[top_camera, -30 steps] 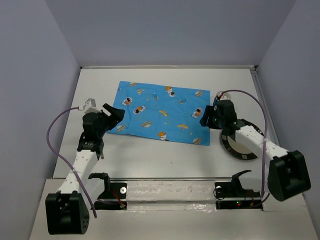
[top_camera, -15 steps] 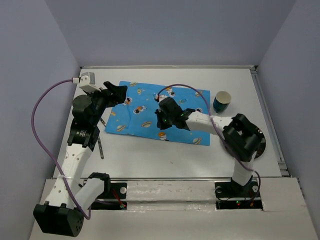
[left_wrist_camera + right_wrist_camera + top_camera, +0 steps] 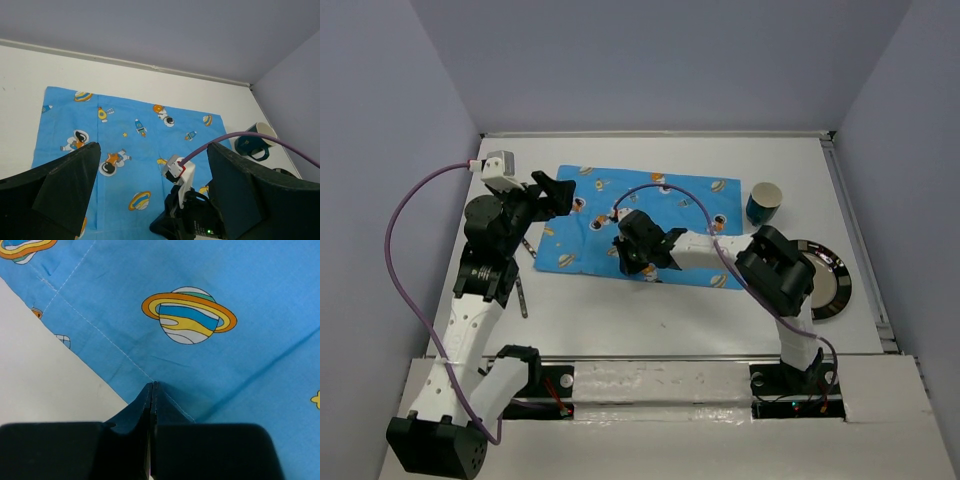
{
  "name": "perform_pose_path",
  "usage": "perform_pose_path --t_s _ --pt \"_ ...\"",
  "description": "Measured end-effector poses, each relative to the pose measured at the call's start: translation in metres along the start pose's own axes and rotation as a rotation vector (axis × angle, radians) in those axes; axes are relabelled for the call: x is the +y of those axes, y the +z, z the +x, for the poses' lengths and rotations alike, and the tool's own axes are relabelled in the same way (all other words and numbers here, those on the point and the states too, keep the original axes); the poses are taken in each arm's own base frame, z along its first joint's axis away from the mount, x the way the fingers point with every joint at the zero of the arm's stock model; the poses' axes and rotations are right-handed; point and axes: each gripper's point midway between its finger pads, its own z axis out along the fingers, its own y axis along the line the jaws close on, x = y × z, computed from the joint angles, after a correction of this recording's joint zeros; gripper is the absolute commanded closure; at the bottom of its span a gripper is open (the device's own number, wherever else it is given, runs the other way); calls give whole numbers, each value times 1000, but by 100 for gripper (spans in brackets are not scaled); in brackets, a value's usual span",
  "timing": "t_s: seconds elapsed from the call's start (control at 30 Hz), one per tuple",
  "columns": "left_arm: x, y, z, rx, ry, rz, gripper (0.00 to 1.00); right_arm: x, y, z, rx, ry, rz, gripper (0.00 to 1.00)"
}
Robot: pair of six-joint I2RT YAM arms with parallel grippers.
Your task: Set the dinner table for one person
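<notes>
Pinches the near long edge of the blue mat [image 3: 665,215], about midway along, tight in the right claw [image 3: 151,386]. Hangs the left claw [image 3: 555,195] spread wide by the mat's left end.

Your left arm [image 3: 470,310] rises from its base and bends at the elbow, so the left gripper [image 3: 556,194] hangs in the air and points to the far right. Its two fingers [image 3: 65,190] are spread wide, with nothing between them. Your right arm [image 3: 782,275] goes up from its base to a high elbow, and from there the forearm [image 3: 695,245] reaches far to the left, low and nearly flat. The right gripper [image 3: 151,386] has its fingertips pressed together and turned down. In the wrist camera they seem to pinch the hem of the blue mat [image 3: 225,365], though the tips hide the contact itself.
</notes>
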Motion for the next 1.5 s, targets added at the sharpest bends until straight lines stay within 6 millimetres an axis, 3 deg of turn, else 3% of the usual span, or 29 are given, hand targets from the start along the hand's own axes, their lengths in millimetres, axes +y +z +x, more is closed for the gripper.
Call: perform_pose_path --t_s 0.3,0.57,0.73,0.8,0.93,1.1,1.13,1.17,1.23,1.27,1.3,1.37,1.43,1.5 --pt "-1 -1 -1 -2 1 4 1 -12 -25 28 38 -1 19 100" --pt "3 -1 1 0 -2 -8 1 -12 -32 35 54 -23 10 100" --pt "8 -1 3 1 -4 -19 1 -12 -41 36 65 -27 10 83" --pt "10 -1 3 1 -5 -24 1 -9 -46 31 53 -27 -1 81" --pt "10 -2 2 -2 -7 -26 1 0 -70 7 -10 -34 -23 57" --pt "9 -4 -1 -12 -5 -19 1 1 -133 -74 -243 -33 -7 57" --pt "8 -5 -2 -14 -4 -17 1 -13 -153 -98 -314 -10 21 57" --pt "7 -6 -2 -16 -4 -11 1 -19 -163 -106 -343 -3 33 58" --pt "4 -7 -4 -19 -2 -1 1 -74 -199 -137 -448 77 143 58" --pt "3 -8 -4 -21 -1 5 1 -117 -222 -149 -502 138 237 59" --pt "1 -9 -5 -22 -1 10 1 -156 -239 -153 -530 190 325 59" --pt "-3 -9 -4 -19 1 25 1 -215 -263 -148 -553 269 473 59" --pt "-7 -10 -2 -13 2 39 1 -282 -290 -127 -535 369 647 59" --pt "-14 -10 1 -2 3 63 1 -298 -294 -118 -516 391 694 58"
